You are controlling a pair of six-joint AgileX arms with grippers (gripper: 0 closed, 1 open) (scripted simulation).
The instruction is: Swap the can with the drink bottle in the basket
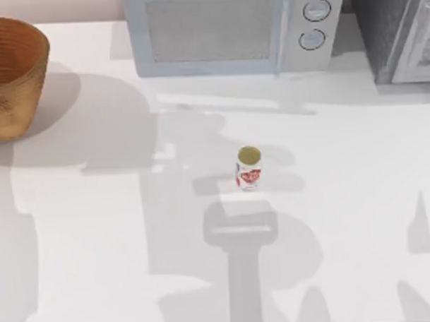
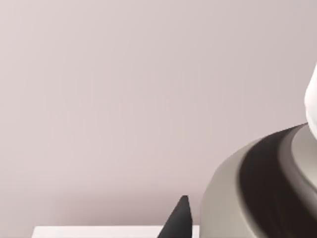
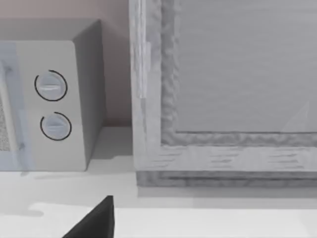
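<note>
The can stands upright near the middle of the table, white with red markings and a tan-gold top. The basket [image 1: 8,104], large, woven and tan-brown, sits at the far left back corner, with part of its ribbed inside showing. The can is in view. A black part of my left gripper [image 2: 177,223] juts in before a plain wall in the left wrist view. A black part of my right gripper [image 3: 96,220] hangs above the table, facing the appliances at the back right. My left gripper has the bottle.
A pale microwave [image 1: 224,30] with two round knobs [image 3: 50,85] stands along the back edge. A grey cabinet-like appliance [image 1: 401,31] stands to its right. A rounded grey and dark body [image 2: 262,188] is close by in the left wrist view. Arm shadows lie across the table's front.
</note>
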